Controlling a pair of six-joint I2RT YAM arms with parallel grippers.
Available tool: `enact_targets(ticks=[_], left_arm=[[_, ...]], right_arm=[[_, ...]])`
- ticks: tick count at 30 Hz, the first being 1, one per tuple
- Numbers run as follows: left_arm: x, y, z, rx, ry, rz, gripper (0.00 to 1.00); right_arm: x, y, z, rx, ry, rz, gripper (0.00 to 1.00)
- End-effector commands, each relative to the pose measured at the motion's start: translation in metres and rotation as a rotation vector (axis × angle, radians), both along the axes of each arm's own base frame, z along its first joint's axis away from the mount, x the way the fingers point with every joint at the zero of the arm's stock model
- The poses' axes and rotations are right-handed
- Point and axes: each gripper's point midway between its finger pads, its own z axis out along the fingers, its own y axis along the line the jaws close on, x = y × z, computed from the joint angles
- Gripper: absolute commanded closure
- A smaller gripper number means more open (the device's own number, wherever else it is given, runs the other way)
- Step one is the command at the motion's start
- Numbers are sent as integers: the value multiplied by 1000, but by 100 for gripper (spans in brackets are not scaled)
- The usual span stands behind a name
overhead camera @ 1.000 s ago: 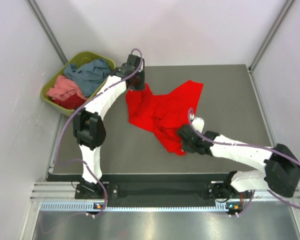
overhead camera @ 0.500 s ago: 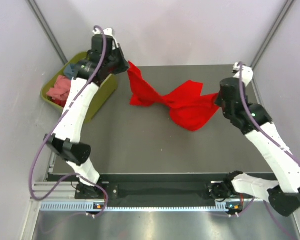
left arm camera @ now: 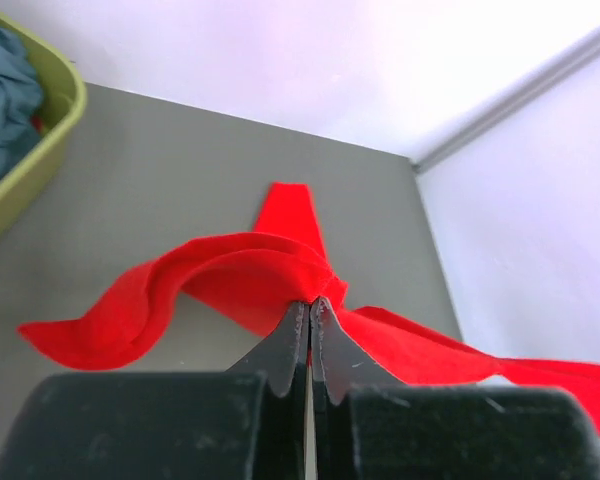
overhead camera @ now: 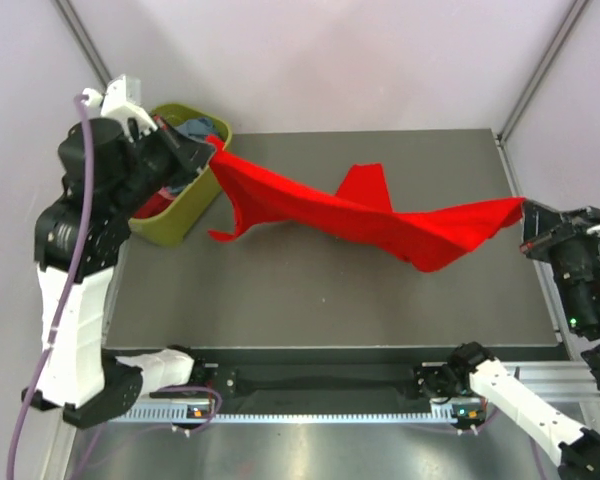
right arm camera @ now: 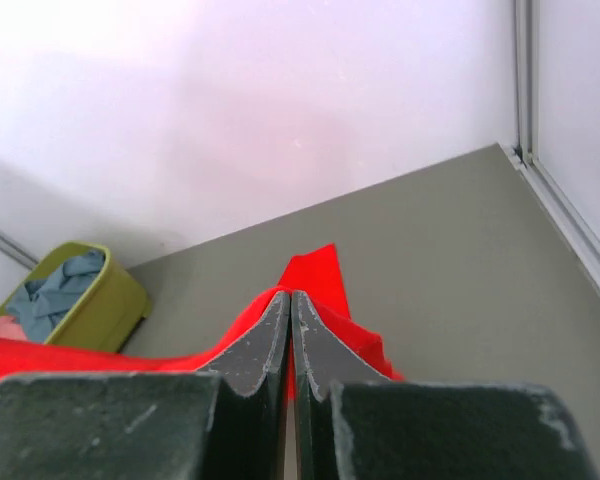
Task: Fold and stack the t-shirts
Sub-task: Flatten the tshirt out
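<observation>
From the top camera you see the red t-shirt (overhead camera: 360, 215) pulled into a long, sagging band above the table (overhead camera: 310, 290), with a pointed flap jutting toward the far side. Its neck is folded out of sight. The left gripper (overhead camera: 205, 155) pinches one end and the right gripper (overhead camera: 527, 215) the other, both clamped tight on cloth. Your left arm covers most of the olive-green tub (overhead camera: 185, 220), so only a scrap of the blue-grey shirt (overhead camera: 198, 127) shows.

In your left wrist view, dark fingers (left arm camera: 290, 335) meet on soft red folds, and the frame cuts the tub off.

In your right wrist view, scuffed fingers (right arm camera: 265, 340) close on a red edge, and the cloth runs out of frame at left.
</observation>
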Motion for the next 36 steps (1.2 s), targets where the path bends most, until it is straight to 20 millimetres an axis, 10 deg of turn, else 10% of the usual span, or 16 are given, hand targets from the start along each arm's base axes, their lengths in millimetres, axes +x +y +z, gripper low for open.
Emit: enact_targets(ticks=[1,6,12,15,19,22,27,31,36], left_arm=[[-9,-14,-14,-115,96,-45,100],[26,-25,-48,-79,145,-40,100],[134,-61,-99,-44,177,-38,100],[191,-82,-97,-117,124,-68,100],[249,-99,-44,-314,-18,-138,100],[261,-98,26,-491,-200,-203,100],[245,-86,54,-537,-264,-215,100],[224,-78,34,-492,-216,-188,100],[169,-61,56,-439,-266,-172,100]], right_arm=[[15,18,0,-62,8,62,100],[70,35,-13,-211,128,20,100],[168,29,-29,-335,228,-157,100],[222,10,-11,-299,178,-223,100],[282,-32,57,-212,36,-320,100],[288,-61,114,-205,-102,-366,100],[253,-91,165,-234,-259,-405,100],[233,-94,141,-278,-201,-410,100],[173,-82,147,-265,-230,-379,100]])
